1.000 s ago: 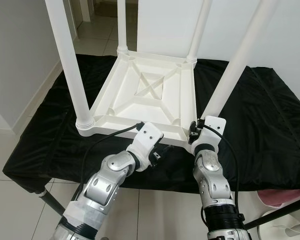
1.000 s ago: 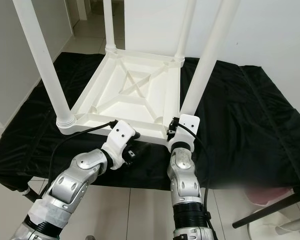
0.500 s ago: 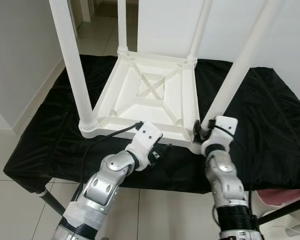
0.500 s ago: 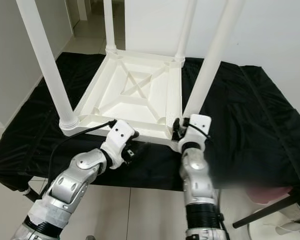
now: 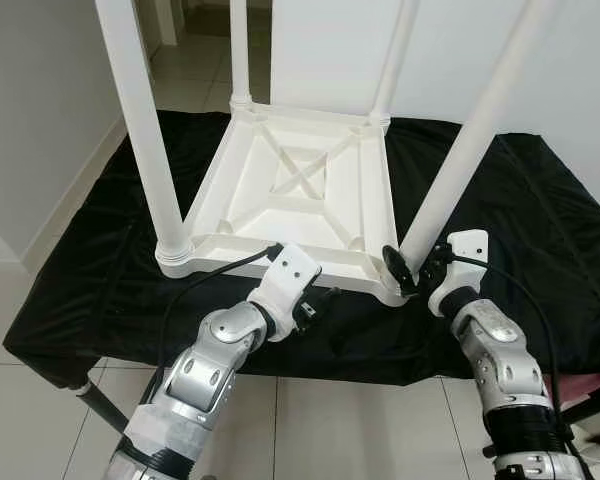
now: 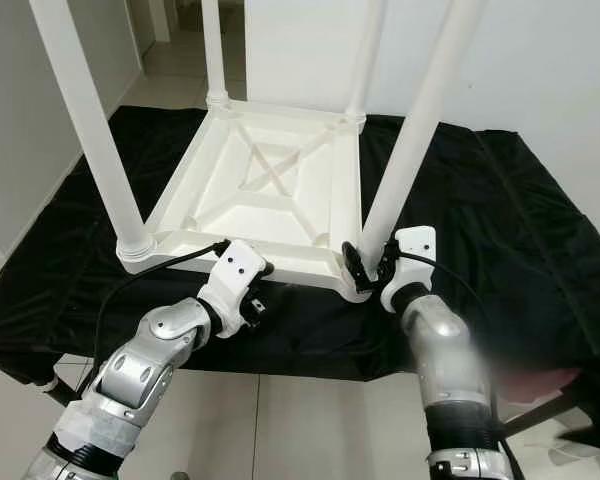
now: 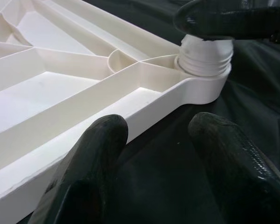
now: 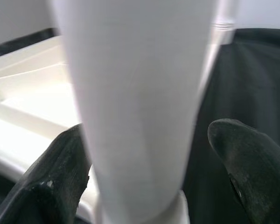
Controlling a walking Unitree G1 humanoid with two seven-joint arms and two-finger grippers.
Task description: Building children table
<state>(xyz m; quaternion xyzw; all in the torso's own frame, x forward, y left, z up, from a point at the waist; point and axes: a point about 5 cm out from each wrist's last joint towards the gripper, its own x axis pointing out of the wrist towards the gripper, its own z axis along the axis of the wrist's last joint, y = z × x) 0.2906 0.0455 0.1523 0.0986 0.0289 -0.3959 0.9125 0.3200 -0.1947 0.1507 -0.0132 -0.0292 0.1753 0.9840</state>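
Item, right gripper (image 8: 144, 154): I read its two black fingers (image 8: 242, 154) spread wide, one on each side of the near-right table leg (image 5: 468, 150), low at the foot where the leg meets the corner socket; the leg sits between them, close to both, but I cannot tell whether either pad actually presses it. Item, left gripper (image 7: 163, 158): unclenched, fingers (image 7: 91, 158) parted and holding nothing, hovering over the black cloth (image 5: 520, 200) just short of the front rim of the white tabletop (image 5: 300, 190); one fingertip lies right beside that rim, contact not resolvable. Item, children's table: upside down on the cloth-covered bench, directly ahead of both grippers, ribbed underside with a crossed centre facing up, four white legs standing upward from its corners. The near-left leg (image 5: 145, 130) rises beyond and outboard of the left gripper; the two far legs stand at the rear corners. Head views give me the whole layout, both silver arms and the tiled floor (image 5: 320, 420) below. The left wrist view adds the threaded collar (image 7: 206, 56) at the near-right corner socket, with a black finger across it. The right wrist view adds the leg's close placing between the fingers.
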